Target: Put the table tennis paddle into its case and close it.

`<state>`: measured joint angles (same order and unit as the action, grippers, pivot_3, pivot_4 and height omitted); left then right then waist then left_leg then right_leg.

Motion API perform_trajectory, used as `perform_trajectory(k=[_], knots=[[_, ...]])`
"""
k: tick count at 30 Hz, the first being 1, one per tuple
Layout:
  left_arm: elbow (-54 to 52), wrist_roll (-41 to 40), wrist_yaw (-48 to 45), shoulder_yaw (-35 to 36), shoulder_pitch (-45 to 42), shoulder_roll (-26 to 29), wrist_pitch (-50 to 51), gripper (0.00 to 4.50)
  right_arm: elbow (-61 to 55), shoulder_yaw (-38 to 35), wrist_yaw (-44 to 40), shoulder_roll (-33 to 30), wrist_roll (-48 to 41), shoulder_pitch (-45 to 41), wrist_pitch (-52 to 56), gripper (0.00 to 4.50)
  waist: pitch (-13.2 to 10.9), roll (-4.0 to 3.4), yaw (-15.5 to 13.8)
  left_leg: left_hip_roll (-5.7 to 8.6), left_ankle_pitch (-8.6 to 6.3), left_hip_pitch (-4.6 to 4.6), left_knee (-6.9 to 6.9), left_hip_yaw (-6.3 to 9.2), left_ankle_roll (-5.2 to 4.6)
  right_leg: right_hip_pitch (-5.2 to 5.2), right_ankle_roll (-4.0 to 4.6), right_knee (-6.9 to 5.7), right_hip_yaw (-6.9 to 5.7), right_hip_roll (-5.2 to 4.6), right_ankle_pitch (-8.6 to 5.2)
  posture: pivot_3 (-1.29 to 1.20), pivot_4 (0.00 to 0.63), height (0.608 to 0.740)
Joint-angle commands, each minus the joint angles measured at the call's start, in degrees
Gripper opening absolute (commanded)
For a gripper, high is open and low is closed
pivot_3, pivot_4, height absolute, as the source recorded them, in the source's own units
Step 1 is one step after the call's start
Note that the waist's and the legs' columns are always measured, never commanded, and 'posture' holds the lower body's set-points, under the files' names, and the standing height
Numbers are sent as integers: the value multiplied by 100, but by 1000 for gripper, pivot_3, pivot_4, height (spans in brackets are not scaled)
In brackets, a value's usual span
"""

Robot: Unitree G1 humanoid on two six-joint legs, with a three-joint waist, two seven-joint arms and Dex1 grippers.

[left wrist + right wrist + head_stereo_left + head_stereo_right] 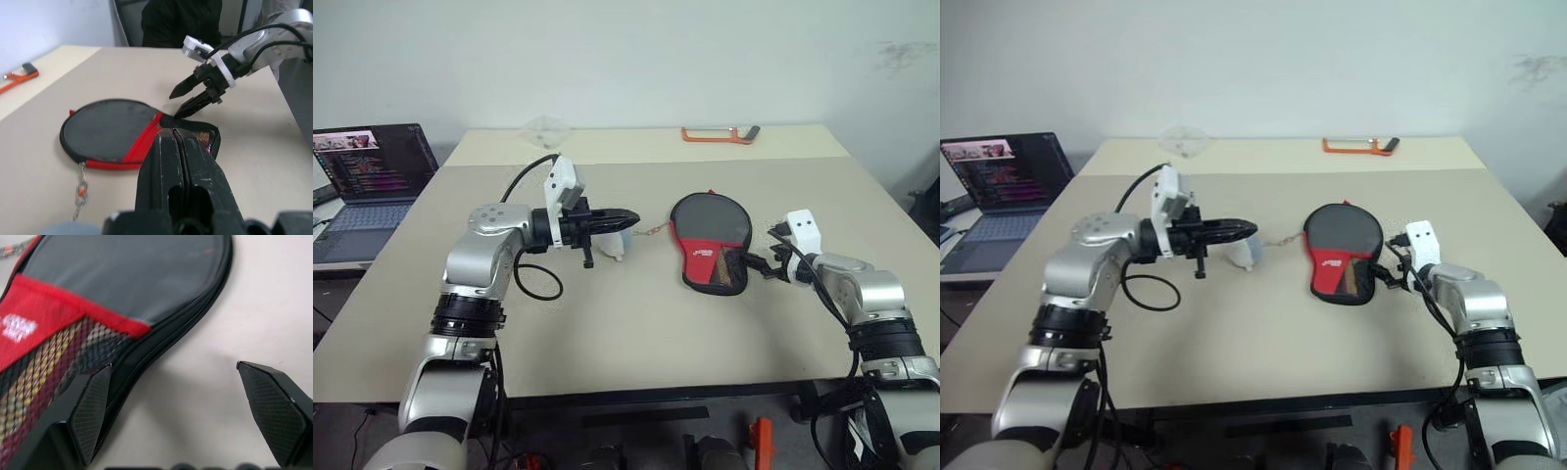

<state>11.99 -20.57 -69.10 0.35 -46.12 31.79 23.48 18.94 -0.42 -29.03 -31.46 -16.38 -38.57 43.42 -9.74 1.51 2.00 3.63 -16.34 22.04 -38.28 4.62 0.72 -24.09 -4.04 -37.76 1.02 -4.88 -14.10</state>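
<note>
The case (709, 233) lies flat on the table, right of the middle, black round end to the back and red mesh end (54, 362) to the front. The table tennis paddle is hidden; light and red stripes show dimly behind the mesh. My right gripper (173, 366) is open at the case's front right corner, one finger (90, 406) over the mesh edge, the other over bare table. My left gripper (628, 219) is shut on nothing, level, pointing at the case from the left. Below it a small pale charm (617, 247) hangs on a chain (80, 188) from the case.
An open laptop (372, 171) stands on a side table at the left. An orange-framed tool (720, 134) and a clear plastic piece (546, 125) lie near the back edge of the table (626, 333).
</note>
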Motion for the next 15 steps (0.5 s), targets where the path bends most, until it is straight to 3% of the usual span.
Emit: perform_trajectory(k=[1, 15], knots=[[-247, -163, 94, 156, -41, 89, 11, 45, 126, 21, -24, 136, 153, -264, -280, 4500, 0, 0, 2, 0, 0, -1, 0, 0, 0, 0, 0, -2, 1, 0, 0, 0, 150, 740], [-296, -183, 191, 65, 3, 157, -26, 45, 587, 88, -209, 221, 463, -333, -352, 4500, 0, -1, -4, 1, 0, -1, 1, 0, 1, -1, 0, -1, 2, 0, 0, 0, 150, 740]])
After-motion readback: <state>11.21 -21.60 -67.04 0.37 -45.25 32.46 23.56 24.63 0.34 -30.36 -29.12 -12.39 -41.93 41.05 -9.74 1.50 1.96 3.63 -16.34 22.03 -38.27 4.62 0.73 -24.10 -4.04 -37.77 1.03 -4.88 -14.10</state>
